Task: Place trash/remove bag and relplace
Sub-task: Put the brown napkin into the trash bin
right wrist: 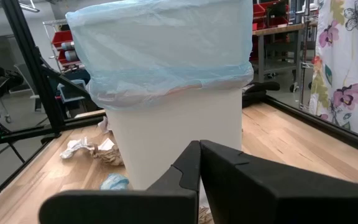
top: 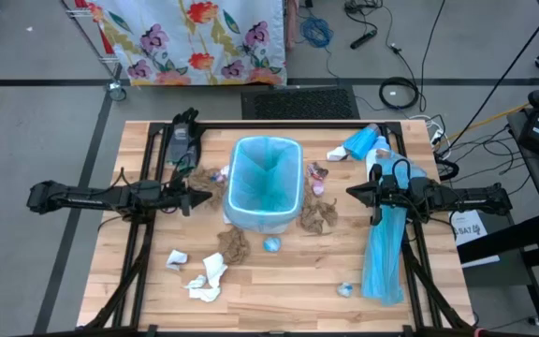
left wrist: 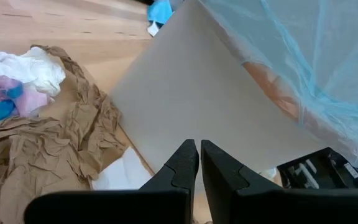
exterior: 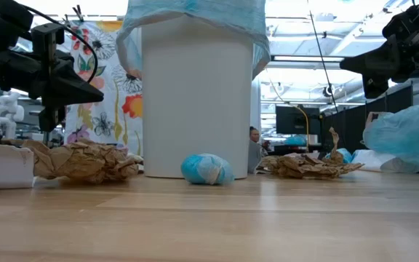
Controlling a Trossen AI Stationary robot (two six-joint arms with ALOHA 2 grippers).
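1. Left hand [top: 204, 197]: the fingers [left wrist: 185, 165] are together with only a thin slit between them. They hold nothing. The hand hovers just beside the left wall of the white bin [top: 265, 183].
2. Right hand [top: 354, 192]: the fingers [right wrist: 188, 171] are pressed together and empty. The hand hovers to the right of the bin, apart from it.
3. Bin: it stands upright at mid-desk [top: 288, 290]. A light-blue bag [top: 266, 159] lines it and folds over the rim.
4. Trash [top: 319, 217]: crumpled brown paper wads and white tissue lie on the desk around the bin, on both sides and in front. A small blue wad [exterior: 206, 169] rests against the bin's front base.
5. Long light-blue plastic strip [top: 384, 257]: it lies on the desk, passing under the right arm.
6. Writing: a white label [top: 467, 227] beside the right arm carries print too small to read. No brand is legible.
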